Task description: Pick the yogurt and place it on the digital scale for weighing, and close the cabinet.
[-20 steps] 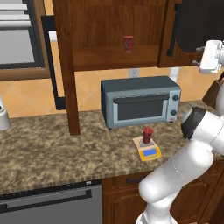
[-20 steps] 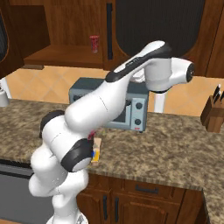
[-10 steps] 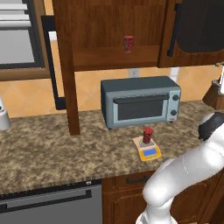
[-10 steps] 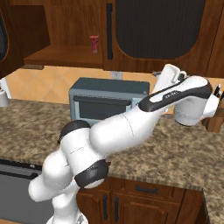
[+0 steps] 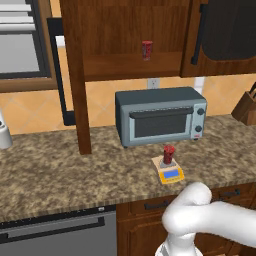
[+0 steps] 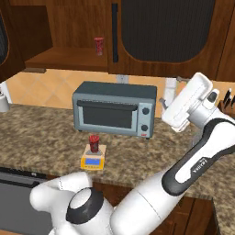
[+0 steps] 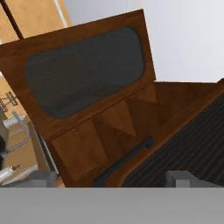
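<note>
**Granite counter and cabinet shelf**

The speckled brown counter [image 5: 60, 165] carries a grey toaster oven [image 5: 160, 115] against the back wall — just in front of it sits the digital scale [image 5: 169, 170], flat on the stone, with the yogurt [image 5: 169, 154] upright on its plate. A knife block [image 5: 247, 107] stands at the counter's far right. Above, the cabinet [image 5: 120, 35] shelf holds a second red cup [image 5: 146, 50] — upright, alone.
</note>
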